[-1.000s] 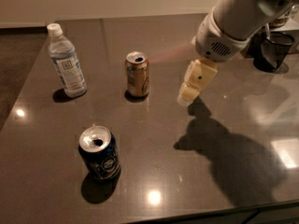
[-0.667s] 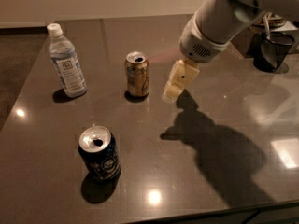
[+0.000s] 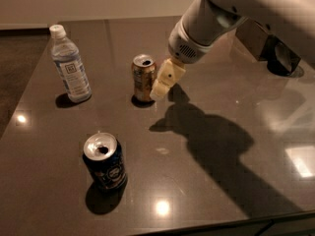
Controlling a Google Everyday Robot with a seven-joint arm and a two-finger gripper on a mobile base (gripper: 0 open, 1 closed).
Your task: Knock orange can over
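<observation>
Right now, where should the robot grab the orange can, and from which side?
Probably around the middle of the orange can, on its round body, coming from the side facing away from the water bottle. The can stands upright with straight sides, and the end effector sits close beside it on that side, roughly level with the can's top.

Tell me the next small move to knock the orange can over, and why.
Probably push the pincer sideways into the orange can, toward the water bottle. The can stands upright, and the pincer is beside it, seemingly at or near contact.
</observation>
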